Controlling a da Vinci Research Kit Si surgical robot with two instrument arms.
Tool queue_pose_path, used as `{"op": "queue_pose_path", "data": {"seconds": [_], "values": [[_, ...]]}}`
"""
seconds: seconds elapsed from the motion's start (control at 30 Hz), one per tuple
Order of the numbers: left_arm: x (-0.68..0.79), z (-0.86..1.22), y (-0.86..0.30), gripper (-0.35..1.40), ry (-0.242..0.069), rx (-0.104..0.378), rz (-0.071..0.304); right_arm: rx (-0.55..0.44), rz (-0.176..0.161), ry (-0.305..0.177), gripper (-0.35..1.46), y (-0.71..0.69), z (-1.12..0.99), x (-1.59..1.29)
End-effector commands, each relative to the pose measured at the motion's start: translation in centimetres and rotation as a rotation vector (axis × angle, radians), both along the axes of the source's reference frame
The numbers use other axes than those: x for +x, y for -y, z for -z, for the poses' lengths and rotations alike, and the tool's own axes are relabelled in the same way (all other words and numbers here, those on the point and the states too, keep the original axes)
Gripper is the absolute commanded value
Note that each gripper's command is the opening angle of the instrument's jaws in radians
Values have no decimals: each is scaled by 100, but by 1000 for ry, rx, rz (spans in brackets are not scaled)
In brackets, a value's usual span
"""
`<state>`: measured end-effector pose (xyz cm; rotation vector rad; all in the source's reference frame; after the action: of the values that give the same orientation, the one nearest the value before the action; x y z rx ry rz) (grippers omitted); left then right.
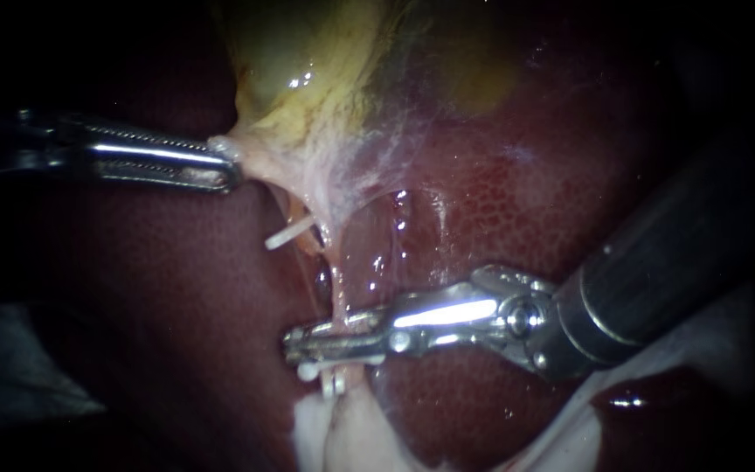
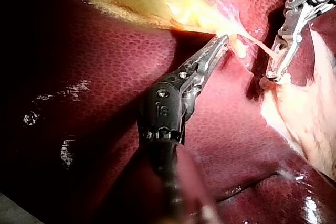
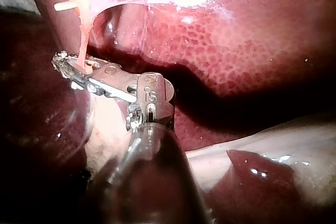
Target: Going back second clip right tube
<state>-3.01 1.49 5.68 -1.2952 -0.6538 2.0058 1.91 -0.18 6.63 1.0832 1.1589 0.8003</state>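
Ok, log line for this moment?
left instrument: shut on gallbladder | right instrument: at tube | clip: nearer gallbladder

left instrument [image 1: 225,164]: bright metal, ridged along the jaws, is glinting.
right instrument [image 1: 294,343]: polished metal tip is shining; dark shaft is looking smooth, semi-matt.
liver [image 1: 159,288]: is glistening wet, finely mottled.
gallbladder [image 1: 308,61]: is looking slick, filmy.
clip [image 1: 288,234]: is looking like matt white plastic.
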Motion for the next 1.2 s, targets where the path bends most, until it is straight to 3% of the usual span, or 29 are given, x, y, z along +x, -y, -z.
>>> {"op": "queue_pose_path", "data": {"seconds": [0.03, 0.13, 0.17, 0.2, 0.3, 0.37, 0.63, 1.1, 1.2], "values": [[0, 0, 0, -35, 0, 0, 0, 0, 0, 0, -33, 1, 0, 1], [1, 0, 0, -35, 1, 0, -1, -61, -19, 0, 25, -1, 1, 6], [1, 0, 1, -35, 1, 0, -1, -80, -32, 4, 41, -3, 1, 8], [1, 0, 1, -35, 1, 0, -1, -111, -42, 5, 43, -5, 0, 9], [1, 0, 1, -35, 0, -1, -1, -169, -70, 48, 48, -9, -2, 7], [1, 0, 1, -35, 0, -1, -1, -207, -69, 91, 50, -13, -5, 5], [1, -1, 3, -35, 0, -2, 0, -264, -78, 146, 50, -25, -20, -13], [2, -1, 3, -35, 0, -2, -1, -268, -64, 146, 50, -23, -13, -31], [2, -2, 3, -35, 0, -2, -1, -256, -21, 109, 50, -17, -8, -30]]}}
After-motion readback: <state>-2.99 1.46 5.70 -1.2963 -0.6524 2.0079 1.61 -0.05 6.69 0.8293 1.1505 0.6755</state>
